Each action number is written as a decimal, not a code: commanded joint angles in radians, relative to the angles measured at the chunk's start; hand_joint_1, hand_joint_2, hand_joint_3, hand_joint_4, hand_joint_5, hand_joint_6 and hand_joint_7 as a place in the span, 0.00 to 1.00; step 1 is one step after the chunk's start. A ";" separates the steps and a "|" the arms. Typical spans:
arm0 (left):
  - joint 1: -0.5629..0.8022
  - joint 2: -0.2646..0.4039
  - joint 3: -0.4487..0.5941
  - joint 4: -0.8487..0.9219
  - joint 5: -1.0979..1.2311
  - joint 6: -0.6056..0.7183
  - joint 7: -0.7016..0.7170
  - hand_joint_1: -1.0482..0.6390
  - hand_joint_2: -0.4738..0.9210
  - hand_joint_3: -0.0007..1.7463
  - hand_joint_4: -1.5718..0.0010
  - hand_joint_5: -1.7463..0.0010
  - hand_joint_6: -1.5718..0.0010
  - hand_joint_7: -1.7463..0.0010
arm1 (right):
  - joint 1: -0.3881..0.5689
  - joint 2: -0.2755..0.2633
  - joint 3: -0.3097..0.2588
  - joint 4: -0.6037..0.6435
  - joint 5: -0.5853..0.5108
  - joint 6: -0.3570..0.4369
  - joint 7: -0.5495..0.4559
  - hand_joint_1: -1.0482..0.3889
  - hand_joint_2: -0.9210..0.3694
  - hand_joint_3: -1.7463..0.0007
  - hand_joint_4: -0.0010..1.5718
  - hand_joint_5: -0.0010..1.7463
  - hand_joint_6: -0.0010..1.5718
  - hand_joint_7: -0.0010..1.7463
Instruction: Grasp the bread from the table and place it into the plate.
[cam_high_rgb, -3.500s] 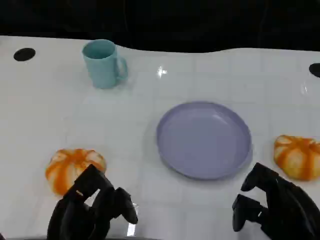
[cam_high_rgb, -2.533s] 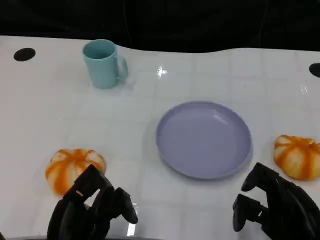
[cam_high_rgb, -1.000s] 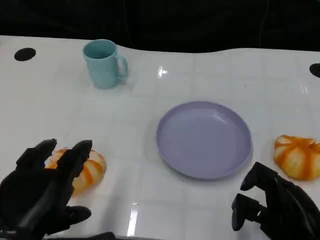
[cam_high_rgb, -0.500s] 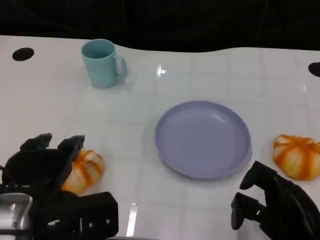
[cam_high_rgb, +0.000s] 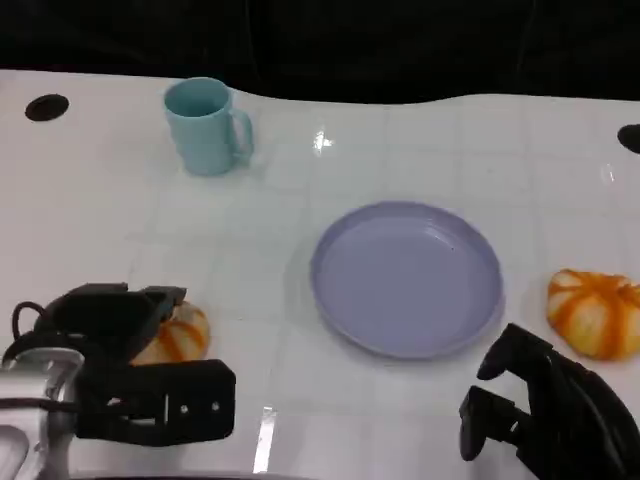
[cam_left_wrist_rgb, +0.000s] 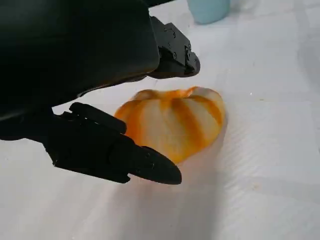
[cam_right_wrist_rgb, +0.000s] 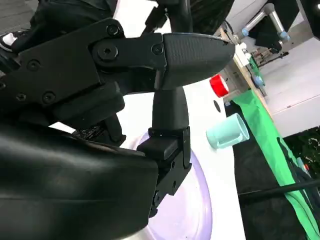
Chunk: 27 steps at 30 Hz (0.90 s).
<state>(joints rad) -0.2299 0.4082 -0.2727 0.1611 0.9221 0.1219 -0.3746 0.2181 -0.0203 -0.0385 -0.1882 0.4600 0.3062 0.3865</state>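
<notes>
Left hand (cam_high_rgb: 110, 345) spread around bread (cam_left_wrist_rgb: 172, 122) near tabletop's front-left corner, not gripping — closing off-centre may squirt it away; right hand (cam_high_rgb: 540, 420) curled, empty.

Left hand (cam_high_rgb: 115, 330) lowered and tilted at the near left, fingers (cam_left_wrist_rgb: 115, 155) spread apart, apparently gripping nothing. Right hand (cam_high_rgb: 545, 420) hovering at the near right, fingers (cam_right_wrist_rgb: 192, 52) loosely curled, holding nothing.

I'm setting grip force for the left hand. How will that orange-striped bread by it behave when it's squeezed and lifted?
The bread looks puffy and domed, so it is probably light and soft, and may dent. Its flat base should keep it from rolling. The left hand has fingers on either side of it.
</notes>
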 joint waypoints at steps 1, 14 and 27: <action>-0.048 0.034 -0.017 0.082 -0.038 -0.028 0.042 0.30 0.97 0.00 0.94 0.98 0.89 1.00 | 0.002 -0.004 -0.002 -0.006 0.005 -0.012 0.002 0.34 0.00 0.76 0.49 1.00 0.31 1.00; -0.186 0.031 -0.031 0.393 -0.199 -0.149 0.116 0.41 1.00 0.07 0.86 0.94 0.83 0.97 | 0.004 -0.006 -0.004 -0.006 0.006 -0.012 0.010 0.34 0.00 0.76 0.48 1.00 0.30 1.00; -0.225 0.016 -0.052 0.624 -0.251 -0.355 0.470 0.44 0.94 0.36 0.43 0.02 0.55 0.06 | 0.006 -0.007 0.001 -0.003 -0.006 -0.032 0.011 0.35 0.00 0.73 0.48 1.00 0.30 1.00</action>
<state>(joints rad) -0.4475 0.4185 -0.3093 0.7408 0.6553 -0.2328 0.0400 0.2188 -0.0187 -0.0371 -0.1850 0.4532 0.2858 0.3953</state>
